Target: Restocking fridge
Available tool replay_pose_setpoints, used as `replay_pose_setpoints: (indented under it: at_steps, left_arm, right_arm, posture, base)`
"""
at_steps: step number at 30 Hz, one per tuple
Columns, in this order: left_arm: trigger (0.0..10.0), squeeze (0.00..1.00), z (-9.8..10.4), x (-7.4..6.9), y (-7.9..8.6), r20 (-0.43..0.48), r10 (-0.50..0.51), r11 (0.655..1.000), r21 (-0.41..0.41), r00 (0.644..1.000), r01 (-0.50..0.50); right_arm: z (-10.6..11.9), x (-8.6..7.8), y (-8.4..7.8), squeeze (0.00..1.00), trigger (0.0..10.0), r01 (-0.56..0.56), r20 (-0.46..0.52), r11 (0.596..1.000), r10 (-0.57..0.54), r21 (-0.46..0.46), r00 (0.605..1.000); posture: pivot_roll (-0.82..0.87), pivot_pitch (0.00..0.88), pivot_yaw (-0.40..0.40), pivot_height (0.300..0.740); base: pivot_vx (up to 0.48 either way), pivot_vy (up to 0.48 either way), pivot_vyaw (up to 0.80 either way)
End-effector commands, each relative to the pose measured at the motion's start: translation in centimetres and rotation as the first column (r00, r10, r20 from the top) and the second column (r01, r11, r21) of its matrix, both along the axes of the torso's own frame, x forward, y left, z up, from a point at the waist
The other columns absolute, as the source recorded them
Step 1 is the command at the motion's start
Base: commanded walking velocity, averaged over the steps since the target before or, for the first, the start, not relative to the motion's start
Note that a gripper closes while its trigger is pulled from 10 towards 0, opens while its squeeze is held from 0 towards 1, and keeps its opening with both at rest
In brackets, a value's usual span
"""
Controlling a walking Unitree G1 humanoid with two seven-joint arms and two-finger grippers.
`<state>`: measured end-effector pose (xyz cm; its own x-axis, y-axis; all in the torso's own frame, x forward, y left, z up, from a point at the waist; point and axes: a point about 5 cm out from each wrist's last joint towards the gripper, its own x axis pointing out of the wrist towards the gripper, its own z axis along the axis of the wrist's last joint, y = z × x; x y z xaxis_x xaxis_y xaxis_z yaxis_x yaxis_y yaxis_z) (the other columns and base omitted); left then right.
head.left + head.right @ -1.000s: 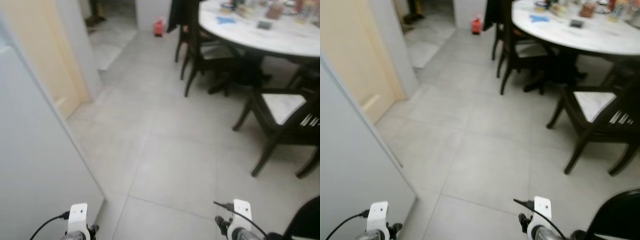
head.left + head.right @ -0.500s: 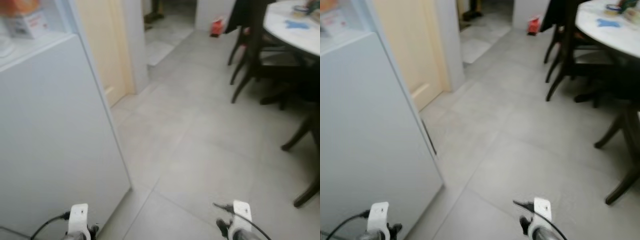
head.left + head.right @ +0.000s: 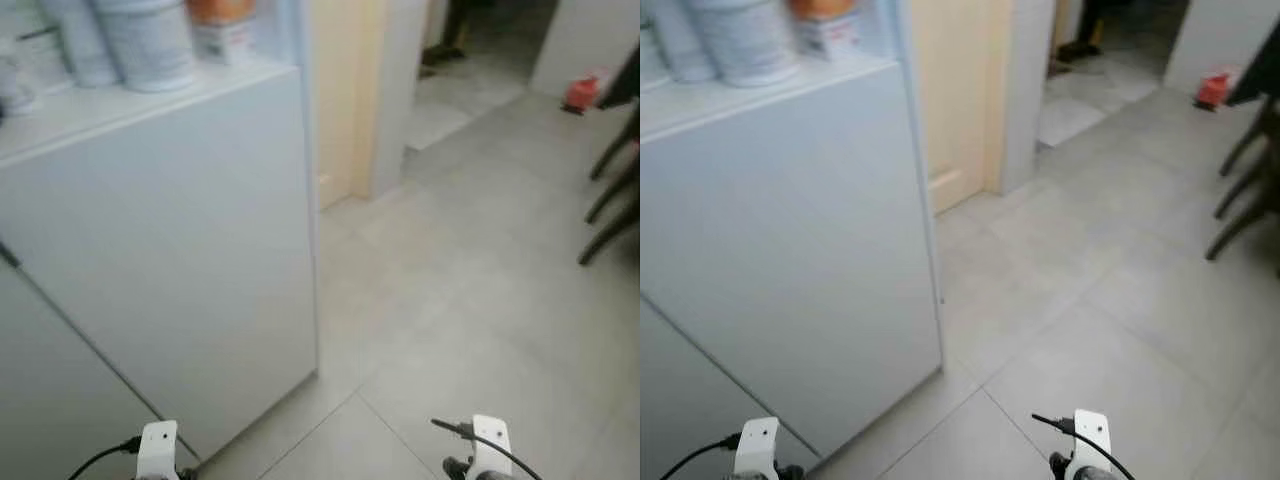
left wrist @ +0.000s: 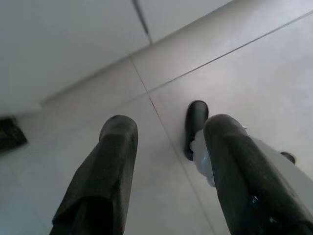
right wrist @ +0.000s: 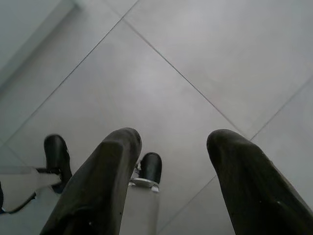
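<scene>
Left gripper (image 4: 164, 152) hangs low over the floor (image 4: 254, 63), fingers (image 4: 105, 171) spread apart, nothing between them. Right gripper (image 5: 171, 171) hangs likewise, fingers (image 5: 105, 176) apart and empty, pointing down at the grey tiles. Beneath each gripper the robot's own black feet (image 5: 150, 168) stand on the tiles, with a grout line crossing between them.

Head views are somewhat blurred. Both wrists (image 3: 157, 448) sit at the lower edge of the picture, each with a white bracket and a black cable.

White cabinet (image 3: 190, 260) stands ahead and to the robot's left: a large pale panel, its lower corner near the floor just ahead of the left wrist. Its top shelf carries white tubs (image 3: 150, 40) and a box with an orange top (image 3: 222, 30); labels cannot be read.

Beyond the cabinet edge are a cream door (image 3: 335, 90) and a grey wall corner (image 3: 395, 90), then a passage leading to another room. A red object (image 3: 582, 92) lies on the floor far right, near dark chair legs (image 3: 610, 200).
</scene>
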<state>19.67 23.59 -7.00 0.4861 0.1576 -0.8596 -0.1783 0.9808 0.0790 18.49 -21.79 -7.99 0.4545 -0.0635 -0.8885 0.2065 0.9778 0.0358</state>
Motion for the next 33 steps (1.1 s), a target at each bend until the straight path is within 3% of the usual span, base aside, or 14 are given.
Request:
replay_pose_setpoints:
  at_steps: [1,33]
  left_arm:
    - [10.0,0.00,-0.25,-0.53,0.10,-0.017,0.008,1.000,-0.002,1.000,-0.008]
    - [10.0,0.00,-0.12,-0.25,0.03,0.002,0.005,1.000,-0.008,1.000,-0.005]
  right_arm:
    - [0.04,0.14,0.12,0.00,10.0,0.010,0.005,1.000,-0.010,0.006,1.000]
    - [0.22,0.47,0.12,0.00,10.0,-0.014,0.025,1.000,0.014,0.009,1.000]
  posture:
    - [-0.04,0.000,-0.022,0.740]
    - [-0.04,0.000,-0.030,0.740]
  base:
    - [0.000,0.000,0.80]
    - [0.000,0.000,0.80]
